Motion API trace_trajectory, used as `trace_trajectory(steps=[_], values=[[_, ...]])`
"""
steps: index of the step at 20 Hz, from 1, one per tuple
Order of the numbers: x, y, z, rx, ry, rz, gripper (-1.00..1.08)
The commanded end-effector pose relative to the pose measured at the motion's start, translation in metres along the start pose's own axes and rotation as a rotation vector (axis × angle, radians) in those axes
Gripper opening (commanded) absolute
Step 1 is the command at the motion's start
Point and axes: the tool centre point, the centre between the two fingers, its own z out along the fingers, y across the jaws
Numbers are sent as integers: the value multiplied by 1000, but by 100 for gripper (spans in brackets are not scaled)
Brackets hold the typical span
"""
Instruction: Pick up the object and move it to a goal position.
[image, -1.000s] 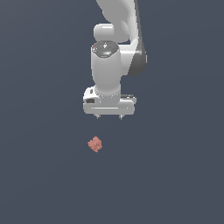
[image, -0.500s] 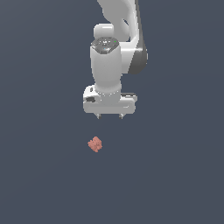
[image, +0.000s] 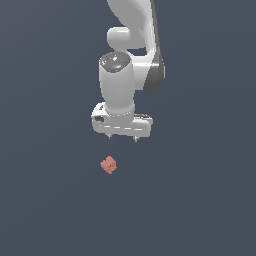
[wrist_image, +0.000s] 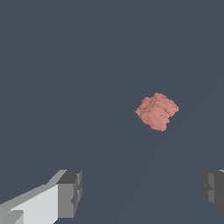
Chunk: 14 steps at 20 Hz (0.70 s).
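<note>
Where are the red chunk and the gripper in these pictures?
Chunk (image: 108, 165), exterior view, the middle of its bumpy surface.
Chunk (wrist_image: 157, 111), wrist view, its centre.
Gripper (image: 122, 139), exterior view, midway between its fingertips.

The object (image: 108, 165) lies on the floor below the gripper (image: 123, 138), slightly toward the exterior view's left, well apart from it.
</note>
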Motion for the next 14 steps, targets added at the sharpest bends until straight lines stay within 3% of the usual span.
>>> trace_trajectory(steps=[1,14], values=[[5,5,8,-2,-4,52,100],[37,44,67,-29,-25,433,100]])
